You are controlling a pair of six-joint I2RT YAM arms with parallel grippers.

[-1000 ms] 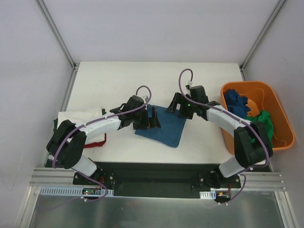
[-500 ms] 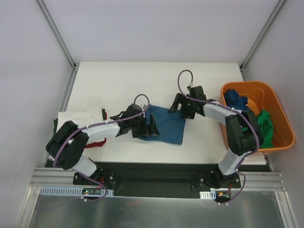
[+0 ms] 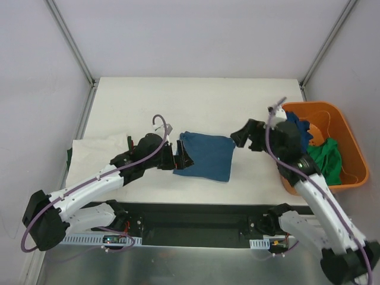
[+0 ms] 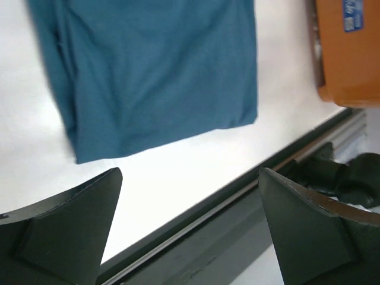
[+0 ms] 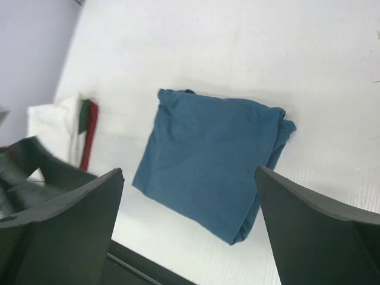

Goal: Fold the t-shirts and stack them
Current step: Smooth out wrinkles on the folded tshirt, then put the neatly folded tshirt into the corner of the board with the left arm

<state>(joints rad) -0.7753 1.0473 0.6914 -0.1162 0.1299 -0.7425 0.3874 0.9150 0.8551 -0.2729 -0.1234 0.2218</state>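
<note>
T-shirts are my job here, and one of them, a dark blue fabric t-shirt [image 3: 205, 155] folded into a flat square, lies between my two grippers at the middle of the overhead frame. My left gripper [image 3: 180, 157] hangs at the square's left edge with its jaws spread wide and nothing between them. Its wrist view shows the white table [image 3: 178, 101] and its dark front edge between the fingers, with the blue square beyond them. My right gripper [image 3: 246, 139] is just as wide apart and just as empty, sitting just off the square's upper right corner. Neither hand has any cloth.

I judge the folding of this shirt finished. Its edges lie fairly even, with a little bunching along one side in the right wrist view.

At the middle left of the overhead frame sits the stack. A folded white t-shirt [image 3: 95, 151] is on top, and slivers of a green t-shirt [image 5: 84, 116] and a red t-shirt [image 5: 89, 139] show at its edge. The blue square lies well apart from that pile, so carrying it over is, by my reckoning, the step in hand.

At the right of the frame, the orange plastic basket [image 3: 351, 155] holds a crumpled blue t-shirt [image 3: 297, 127] and a crumpled bright green t-shirt [image 3: 326, 157], neither folded. As I read it, three are stacked, one is folded and waiting, and at least two are untouched.
</note>
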